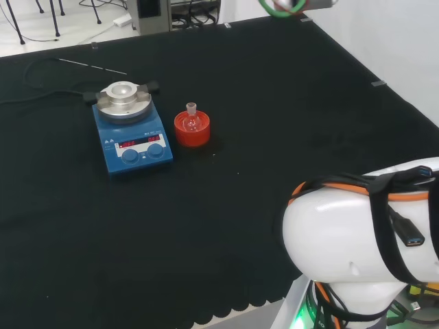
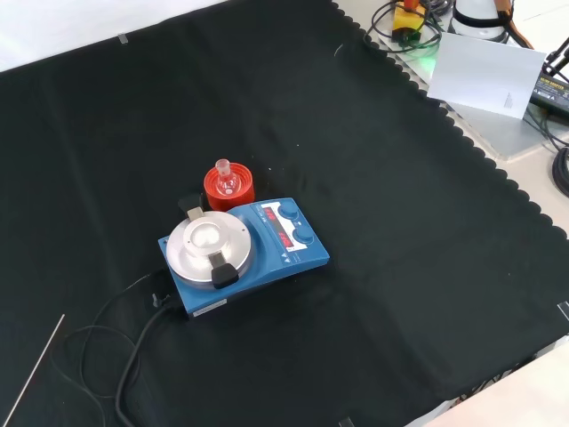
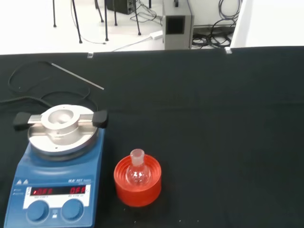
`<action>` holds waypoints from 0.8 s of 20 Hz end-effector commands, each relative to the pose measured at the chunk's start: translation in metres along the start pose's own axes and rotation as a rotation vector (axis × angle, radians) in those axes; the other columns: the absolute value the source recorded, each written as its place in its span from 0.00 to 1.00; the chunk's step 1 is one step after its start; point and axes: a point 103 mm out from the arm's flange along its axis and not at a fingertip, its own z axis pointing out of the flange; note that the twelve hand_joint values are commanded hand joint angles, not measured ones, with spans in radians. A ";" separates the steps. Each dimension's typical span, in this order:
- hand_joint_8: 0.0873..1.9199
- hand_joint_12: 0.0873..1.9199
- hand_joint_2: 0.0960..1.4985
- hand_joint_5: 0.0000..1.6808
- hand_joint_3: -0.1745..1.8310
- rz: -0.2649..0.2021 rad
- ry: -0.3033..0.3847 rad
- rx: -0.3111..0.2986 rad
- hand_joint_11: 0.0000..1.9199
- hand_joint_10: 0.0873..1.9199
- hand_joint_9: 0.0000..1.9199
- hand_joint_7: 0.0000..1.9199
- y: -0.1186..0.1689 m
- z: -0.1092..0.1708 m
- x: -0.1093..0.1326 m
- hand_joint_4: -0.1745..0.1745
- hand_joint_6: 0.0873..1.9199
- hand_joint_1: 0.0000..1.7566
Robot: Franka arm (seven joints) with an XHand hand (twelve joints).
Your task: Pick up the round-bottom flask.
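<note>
A lab, by the look of it. A blue hotplate stirrer [image 1: 132, 140] sits on the black-clothed counter [image 1: 274, 123], a small round-bottom flask [image 1: 191, 120] on a red stand [image 1: 192, 132] just beside it.

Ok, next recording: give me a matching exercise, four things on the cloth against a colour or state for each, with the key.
Things:
1. round-bottom flask
2. ribbed stand
3. hotplate stirrer
4. thin rod

Descriptions:
A. blue body, silver round top
B. clear glass, upright, neck up
C. lying flat on the cloth, beyond the stirrer in the head view
D. red, holding the flask

Pairs: 1-B, 2-D, 3-A, 4-C
</note>
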 end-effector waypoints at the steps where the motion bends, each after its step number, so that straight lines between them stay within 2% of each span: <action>1: 0.25 0.60 0.81 0.18 0.23 0.067 0.045 0.047 0.00 0.30 0.13 0.08 0.015 0.036 -0.052 0.54 0.04 0.12; 3: 0.25 0.60 0.80 0.18 0.23 0.080 0.061 0.058 0.00 0.30 0.13 0.08 0.022 0.048 -0.065 0.53 0.03 0.14; 7: 0.26 0.62 0.79 0.19 0.23 0.101 0.099 0.075 0.00 0.30 0.14 0.09 0.048 0.076 -0.067 0.52 0.01 0.17; 13: 0.27 0.64 0.76 0.21 0.23 0.083 0.169 0.070 0.00 0.31 0.16 0.10 0.101 0.129 -0.068 0.50 0.00 0.20; 16: 0.27 0.65 0.74 0.21 0.23 0.080 0.194 0.096 0.00 0.31 0.17 0.11 0.122 0.152 -0.066 0.49 0.00 0.23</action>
